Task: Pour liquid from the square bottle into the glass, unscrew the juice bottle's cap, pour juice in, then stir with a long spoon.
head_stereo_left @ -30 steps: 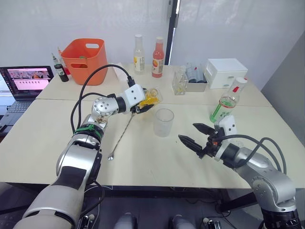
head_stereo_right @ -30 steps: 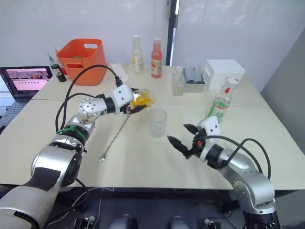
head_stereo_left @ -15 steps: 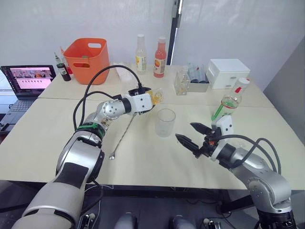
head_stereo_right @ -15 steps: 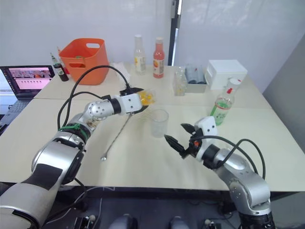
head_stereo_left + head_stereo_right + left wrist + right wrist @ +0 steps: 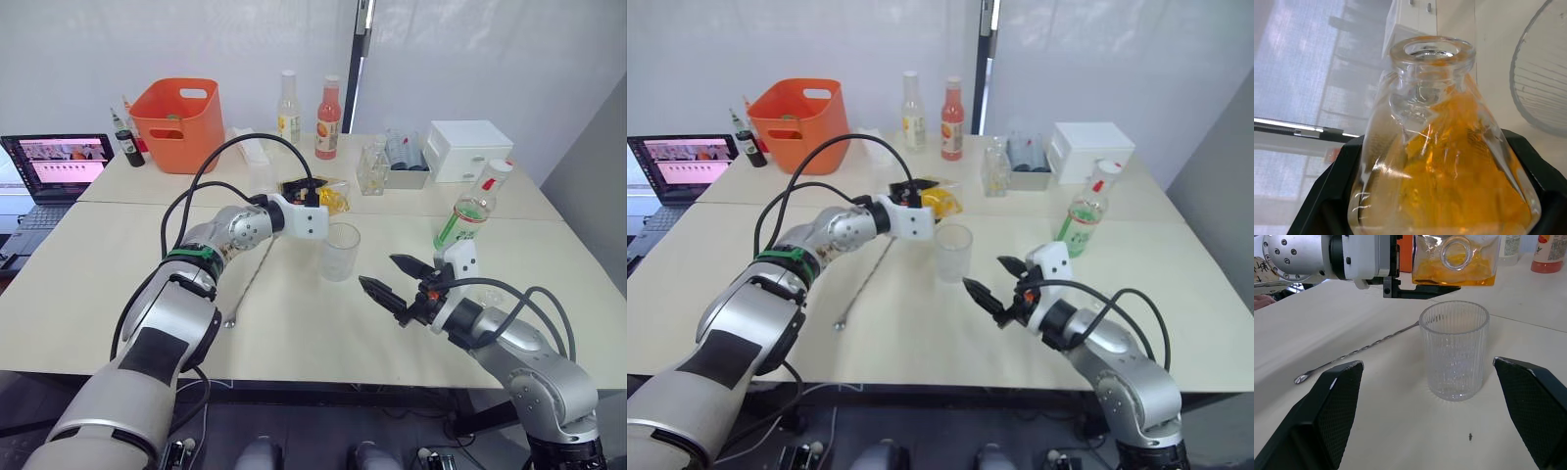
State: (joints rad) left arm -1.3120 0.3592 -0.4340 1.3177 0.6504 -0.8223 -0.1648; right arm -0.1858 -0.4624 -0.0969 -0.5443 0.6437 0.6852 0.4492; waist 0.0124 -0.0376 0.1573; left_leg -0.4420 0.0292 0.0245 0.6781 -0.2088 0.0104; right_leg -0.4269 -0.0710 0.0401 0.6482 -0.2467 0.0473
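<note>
The square bottle (image 5: 331, 195) is held tipped on its side just behind the rim of the glass (image 5: 339, 251), its open mouth facing toward the glass and its orange liquid pooled along the lower wall. The left hand (image 5: 926, 204) pinches it across the body, a black finger on either flat face, as the left wrist view shows. The glass stands upright on the table (image 5: 294, 323) and looks empty, though through the ribbed wall it is hard to be sure.

The step in hand is the first pour. To do it well, the mouth should come over the middle of the glass before the tilt goes further; from the head views it seems to sit a little behind the rim, so liquid released now could land on the table. Tilt slowly, since a wide mouth on a short neck will let the liquid go in a rush, and keep the bottle's lip close above the rim without knocking it.

The right hand (image 5: 397, 280) hovers low beside the glass with its fingers spread wide, empty; it could steady the glass. The long spoon (image 5: 250, 279) lies on the table beside the glass, under the left arm. The juice bottle (image 5: 327, 118), capped, stands well back near the far edge.
</note>
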